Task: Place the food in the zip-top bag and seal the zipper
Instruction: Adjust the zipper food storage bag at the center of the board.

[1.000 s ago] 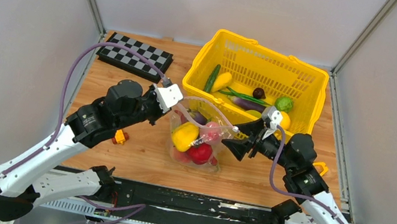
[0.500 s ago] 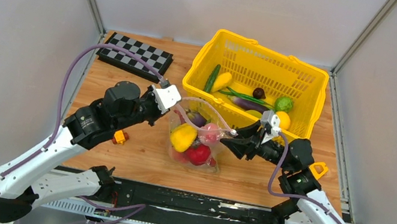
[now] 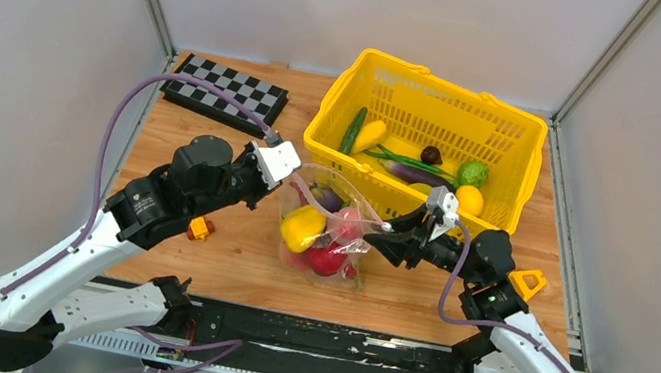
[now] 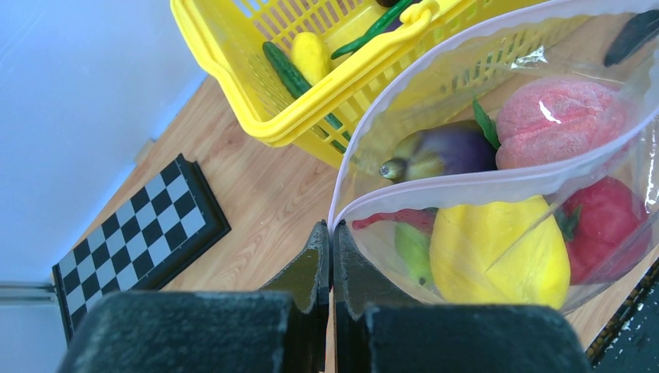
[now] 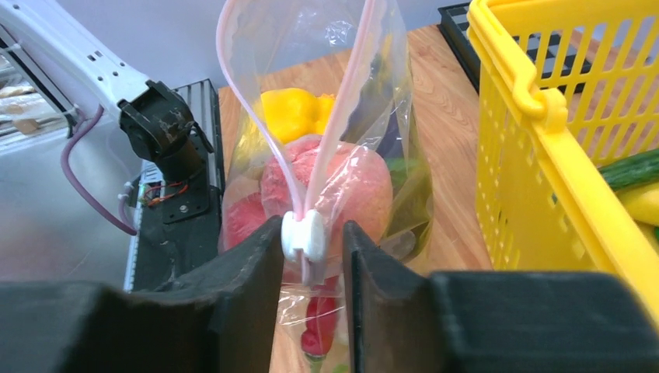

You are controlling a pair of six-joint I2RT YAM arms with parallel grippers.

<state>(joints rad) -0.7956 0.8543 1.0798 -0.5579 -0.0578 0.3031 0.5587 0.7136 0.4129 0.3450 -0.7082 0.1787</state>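
Item: one zip-top bag [image 3: 323, 236], clear and dotted, standing slumped on the bench [image 3: 409, 296] just toward 6 o'clock of centre, mouth up. It holds the food: one yellow pepper [image 4: 497, 249], one purple eggplant [image 4: 447, 151], one pink round piece [image 4: 556, 113], one red round piece [image 4: 606, 221] and one green piece [image 4: 412, 249] half hidden. More red shows low in the bag, number not clear. Zipper [image 4: 482, 172]: one, its two pink tracks apart, so the mouth is unsealed. Its one white slider [image 5: 303, 233] sits at the 3 o'clock end. Left gripper [image 4: 332, 237]: clenched on the bag's rim at the 9 o'clock end, probably to anchor that corner and keep the track taut. Right gripper [image 5: 312, 233]: the jaws stand partly apart on either side of the slider, one finger against it and the other just clear, so nothing is pinched yet. This placing suits drawing the slider toward 9 o'clock. Yellow basket [image 3: 442, 99]: one, at 1 o'clock, just behind the bag, holding eight pieces: cucumber [image 3: 353, 130], yellow piece [image 3: 370, 135], long green piece [image 3: 407, 162], slim eggplant [image 3: 413, 173], dark round piece [image 3: 430, 155], green round piece, orange round piece and a yellow-green piece partly hidden by the near rim. Checkerboard [image 3: 223, 93]: one, at 11 o'clock. Small orange pieces: two, one at 8 o'clock [image 3: 200, 227] and one at 4 o'clock [image 3: 526, 281].
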